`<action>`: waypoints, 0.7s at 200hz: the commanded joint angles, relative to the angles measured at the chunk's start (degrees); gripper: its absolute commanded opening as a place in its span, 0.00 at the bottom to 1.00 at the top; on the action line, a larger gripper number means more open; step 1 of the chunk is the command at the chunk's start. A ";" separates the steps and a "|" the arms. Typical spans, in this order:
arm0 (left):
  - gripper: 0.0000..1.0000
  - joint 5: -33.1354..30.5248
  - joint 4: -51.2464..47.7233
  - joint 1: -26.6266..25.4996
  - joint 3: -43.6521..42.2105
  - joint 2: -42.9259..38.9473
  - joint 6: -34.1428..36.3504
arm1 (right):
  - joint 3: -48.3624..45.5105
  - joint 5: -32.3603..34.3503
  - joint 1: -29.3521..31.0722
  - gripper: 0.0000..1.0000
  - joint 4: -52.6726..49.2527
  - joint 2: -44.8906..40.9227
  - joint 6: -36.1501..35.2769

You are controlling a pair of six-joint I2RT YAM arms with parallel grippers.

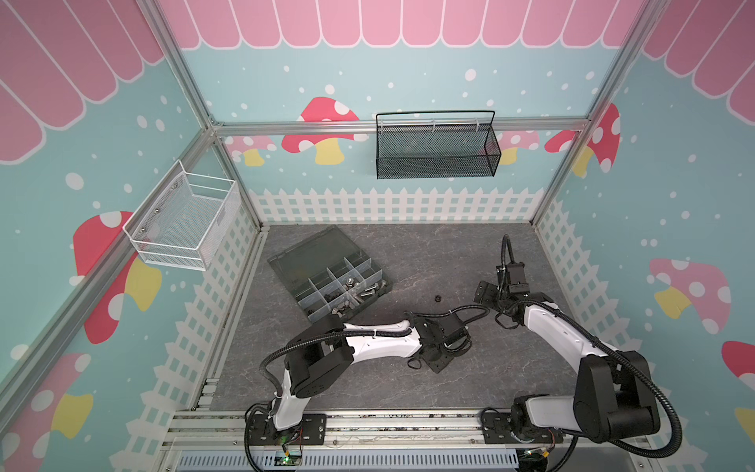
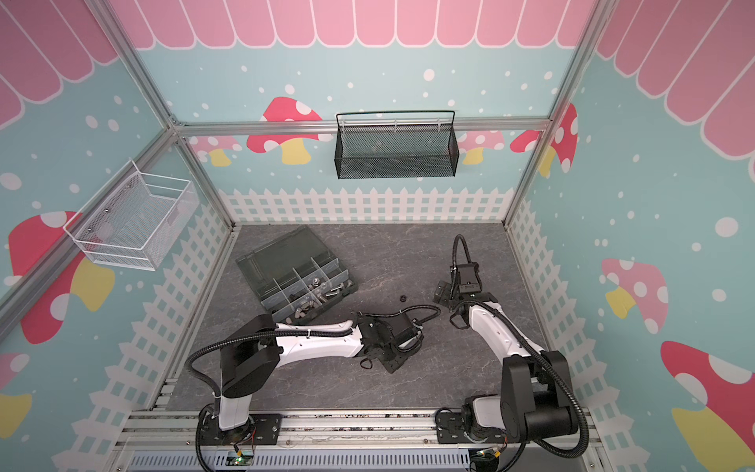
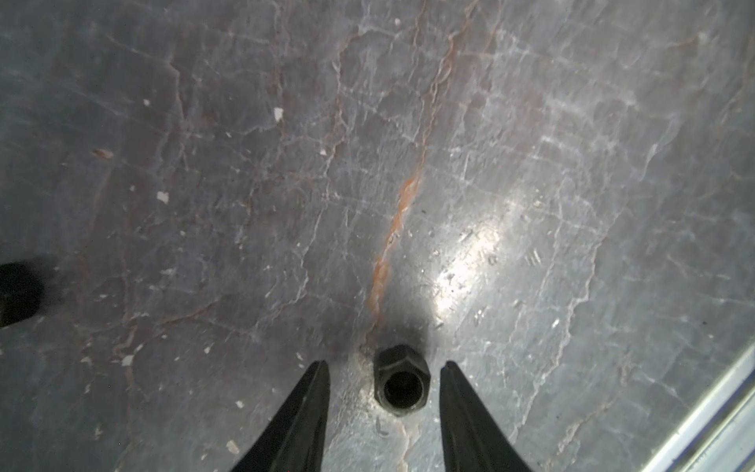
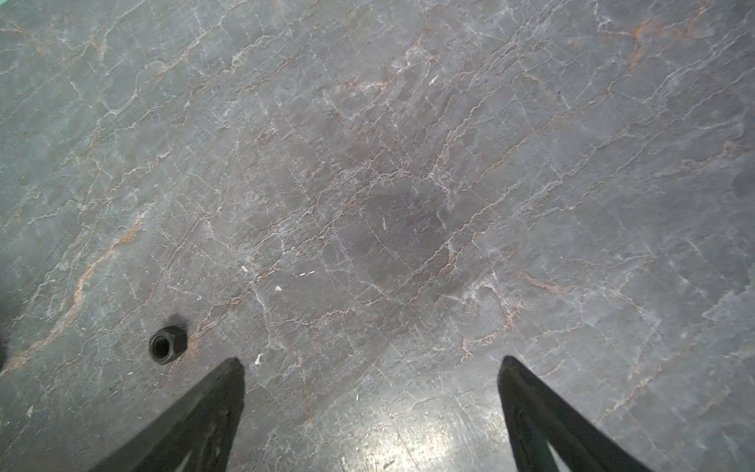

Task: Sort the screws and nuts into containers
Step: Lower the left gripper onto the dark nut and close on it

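Note:
A black hex nut (image 3: 402, 382) lies flat on the grey marbled table between my left gripper's (image 3: 385, 363) fingertips, with a gap on each side, so the jaws are open around it and not touching. In both top views the left gripper (image 1: 437, 359) points down and hides that nut. A second black nut (image 1: 438, 298) (image 4: 167, 345) lies on the table left of my right gripper (image 4: 371, 359), which is wide open and empty. The dark grey organizer box (image 1: 286, 265) stands open at the back left. Its containers (image 1: 359, 292) hold several silver and black screws and nuts.
A black mesh basket (image 1: 437, 147) hangs on the back wall and a white wire basket (image 1: 184, 224) on the left wall. A metal rail (image 3: 715, 417) crosses the left wrist view's corner. A dark blurred shape (image 3: 16, 292) sits at that view's edge.

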 commanded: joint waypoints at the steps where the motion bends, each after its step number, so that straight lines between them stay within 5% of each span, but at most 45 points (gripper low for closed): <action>1: 0.44 1.05 -1.77 -0.52 1.47 1.17 2.07 | -0.74 0.04 -0.35 0.98 -0.21 -1.32 0.11; 91: 0.43 1.26 -2.03 -0.66 1.02 3.74 1.24 | -1.78 -0.23 -1.01 0.98 0.14 -2.18 0.32; 140: 0.29 0.61 -2.81 -0.68 -1.20 2.81 0.25 | -1.87 -0.22 -1.09 0.98 0.13 -2.53 0.36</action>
